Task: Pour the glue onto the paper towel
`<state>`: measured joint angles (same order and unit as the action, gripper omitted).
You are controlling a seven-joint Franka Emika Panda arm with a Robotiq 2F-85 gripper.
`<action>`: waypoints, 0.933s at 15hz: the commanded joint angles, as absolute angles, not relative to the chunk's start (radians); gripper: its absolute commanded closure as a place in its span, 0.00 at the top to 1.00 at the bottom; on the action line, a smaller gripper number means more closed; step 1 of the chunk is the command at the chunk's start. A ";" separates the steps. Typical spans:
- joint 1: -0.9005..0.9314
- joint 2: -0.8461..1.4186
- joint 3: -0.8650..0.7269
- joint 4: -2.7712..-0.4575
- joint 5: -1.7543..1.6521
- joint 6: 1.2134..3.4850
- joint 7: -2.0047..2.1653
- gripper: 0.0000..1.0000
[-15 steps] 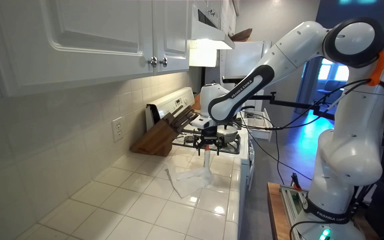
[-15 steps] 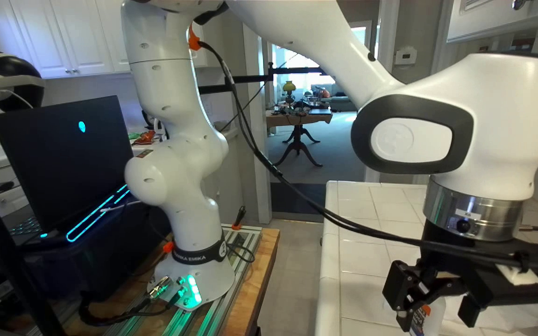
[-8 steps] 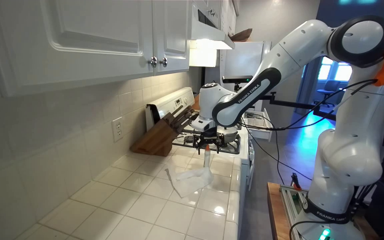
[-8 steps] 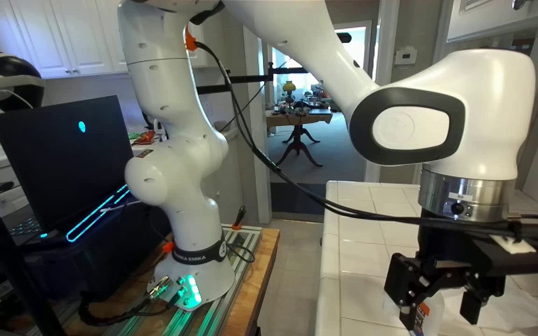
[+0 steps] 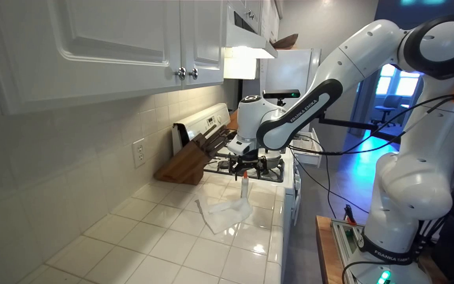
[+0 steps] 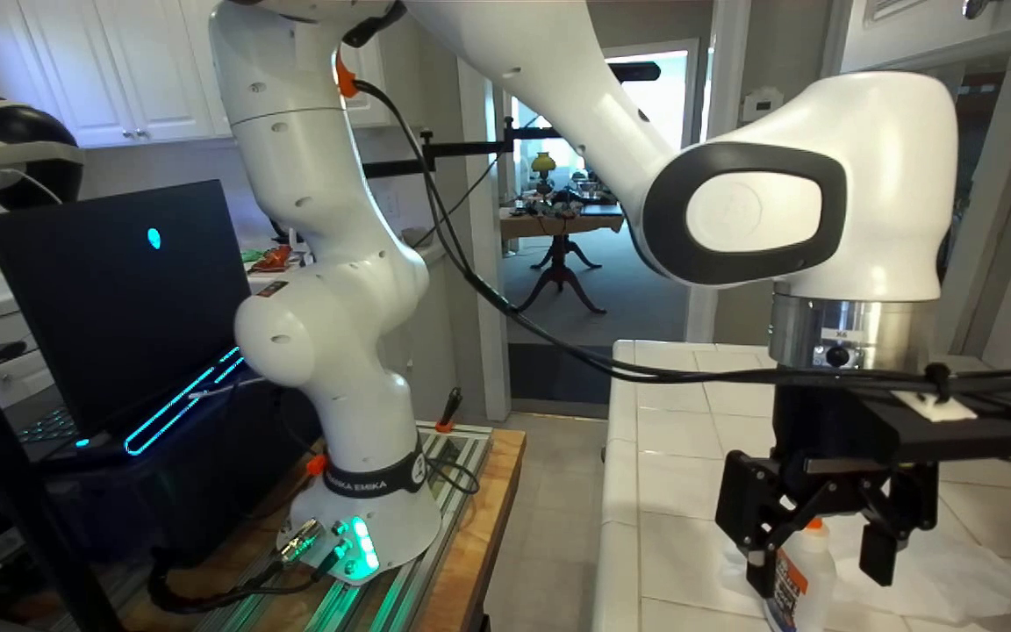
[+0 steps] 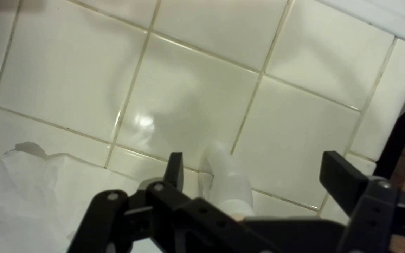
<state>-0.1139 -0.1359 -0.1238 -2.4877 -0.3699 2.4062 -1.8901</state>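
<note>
In the wrist view, seen between wide-spread fingers [image 7: 341, 181], the upright glue bottle [image 7: 229, 186].

1. Forearm stripe [image 5: 304, 111]: "FRANKA EMIKA", white capitals on black, set aslant; read in an exterior view.
2. Base band [image 5: 390, 256]: same brand, white capitals on black, following the curve; read in both exterior views.
3. Flange [image 6: 887, 335]: small white tag [image 6: 841, 335], dark characters, apparently "X6".
4. Laptop lid [image 6: 102, 307]: alien-head emblem [image 6: 154, 238], lit cyan on black.
5. Glue [image 6: 814, 575]: printed label [image 6: 790, 586], an orange panel with pale lettering, too small to read in an exterior view; in the wrist view seen steeply from above, illegible.
6. Stove display [image 5: 210, 120]: dark; markings too small to read.
7. Arm sticker [image 6: 272, 289]: reddish; print too small to read.
</note>
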 commanded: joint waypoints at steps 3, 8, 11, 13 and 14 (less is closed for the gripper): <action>-0.112 -0.228 -0.106 -2.541 -0.472 2.390 -1.840 1.00; -0.072 -0.351 -0.138 -2.594 -0.377 2.341 -2.091 1.00; -0.050 -0.446 -0.149 -2.618 -0.360 2.279 -2.224 1.00; -0.038 -0.495 -0.157 -2.620 -0.347 2.239 -2.286 1.00; -0.027 -0.518 -0.169 -2.622 -0.329 2.223 -2.331 1.00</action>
